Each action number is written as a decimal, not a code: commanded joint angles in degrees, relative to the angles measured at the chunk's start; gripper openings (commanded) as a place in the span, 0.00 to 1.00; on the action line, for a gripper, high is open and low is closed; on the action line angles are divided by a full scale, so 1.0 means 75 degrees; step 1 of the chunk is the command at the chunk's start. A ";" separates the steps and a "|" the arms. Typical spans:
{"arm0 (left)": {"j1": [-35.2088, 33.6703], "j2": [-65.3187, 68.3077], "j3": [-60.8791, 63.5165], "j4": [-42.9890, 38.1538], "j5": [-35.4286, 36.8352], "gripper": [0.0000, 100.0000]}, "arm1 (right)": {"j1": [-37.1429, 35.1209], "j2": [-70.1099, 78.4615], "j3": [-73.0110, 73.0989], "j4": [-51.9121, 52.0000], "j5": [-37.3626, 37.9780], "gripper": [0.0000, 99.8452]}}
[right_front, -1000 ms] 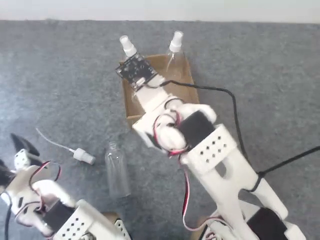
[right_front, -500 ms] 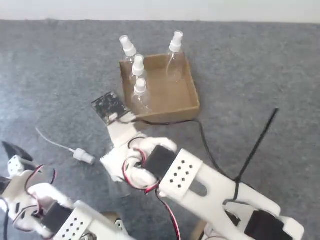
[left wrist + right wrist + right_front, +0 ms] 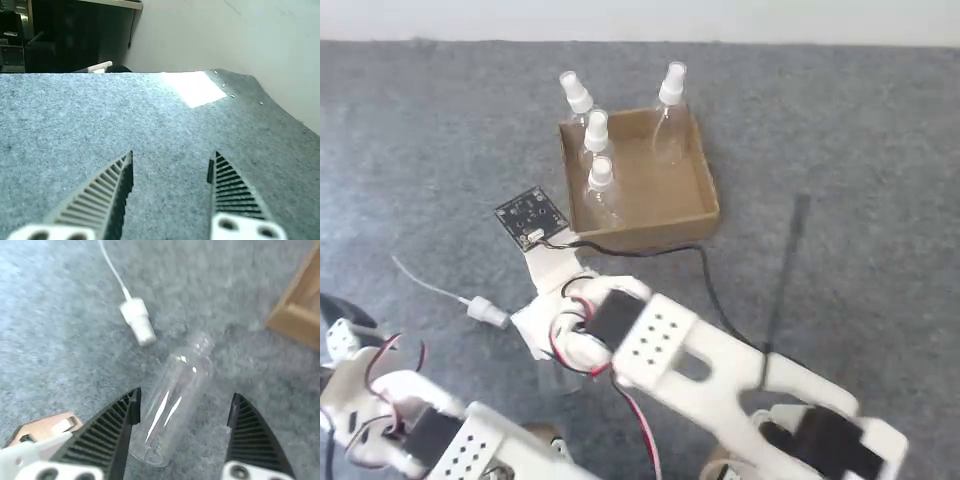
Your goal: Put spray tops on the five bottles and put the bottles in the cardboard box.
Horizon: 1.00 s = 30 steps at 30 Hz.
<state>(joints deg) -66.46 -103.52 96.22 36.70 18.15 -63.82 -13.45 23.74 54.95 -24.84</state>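
Bench [image 3: 840, 150] held the cardboard box [image 3: 705, 190] with four capped bottles [image 3: 601, 185]. Right gripper [image 3: 185, 394] hung released over the last bottle [image 3: 172, 397], which lay uncapped just beside its spray top [image 3: 137, 322]. You likely needed a straight drop and a mid-body clamp, not the neck. Left gripper [image 3: 172, 156] sat released, well apart.

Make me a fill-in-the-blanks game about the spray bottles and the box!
1. The cardboard box holds ____ bottles with spray tops.
2. The last bottle has no top and is ____ on its side.
3. The loose spray top beside it is coloured ____.
4. The right tool is above that bottle, with its fingers ____.
Missing words: four, lying, white, open.
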 commanded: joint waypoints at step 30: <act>0.0023 -0.0117 -0.0076 -0.0234 0.0094 0.23 | -0.0064 0.3616 -0.2438 0.0604 -0.0727 0.23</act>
<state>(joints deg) -66.46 -103.52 96.22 36.70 18.15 -63.91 14.07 10.55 55.74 -30.02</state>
